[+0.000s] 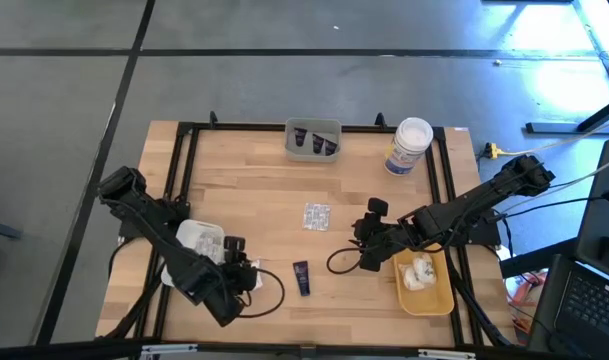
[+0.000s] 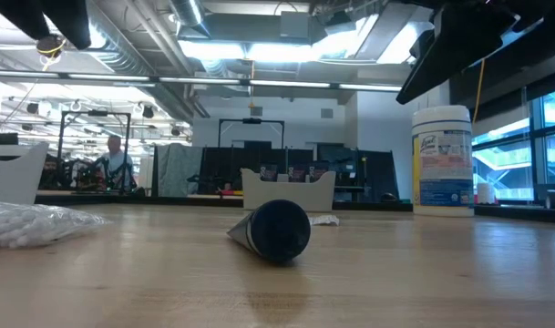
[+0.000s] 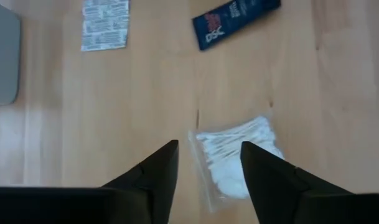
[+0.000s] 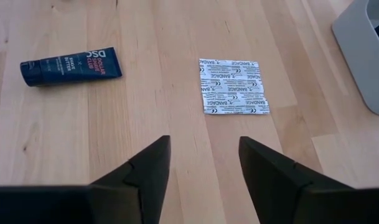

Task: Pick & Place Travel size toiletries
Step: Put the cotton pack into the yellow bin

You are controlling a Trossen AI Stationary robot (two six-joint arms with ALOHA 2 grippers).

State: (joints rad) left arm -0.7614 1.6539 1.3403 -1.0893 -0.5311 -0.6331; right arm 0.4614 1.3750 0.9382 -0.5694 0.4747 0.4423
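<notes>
I see the silvery bandage packet (image 1: pixel 316 216) lying flat at the centre of the high frame, a square of crinkled foil-like strips printed in small type. Below it, toward the lower middle, the dark blue tube (image 1: pixel 301 277) lies on its side, smooth and tapering to a flat crimped end; in the low view its round cap faces the camera. A clear bag of white cotton swabs (image 3: pixel 237 160) sits on the wood just ahead of my left gripper (image 3: pixel 205 167), whose fingers stand apart with the bag's edge between the tips. That gripper is at the lower left of the high frame, beside the white tray (image 1: pixel 184 236), which holds another puffy bag. My right gripper (image 4: pixel 203 157) is right of centre, fingers spread and empty, facing the packet across bare wood. Just below and to the right of it the yellow tray (image 1: pixel 436 296) holds a lumpy white bundle (image 1: pixel 418 272). At the top edge the grey tray (image 1: pixel 313 128) carries small dark tubes, and the tall white jar (image 1: pixel 409 146) stands to its right. The pale butcher-block table (image 1: pixel 254 180) has open surface all around the packet and tube, framed by black rails.
</notes>
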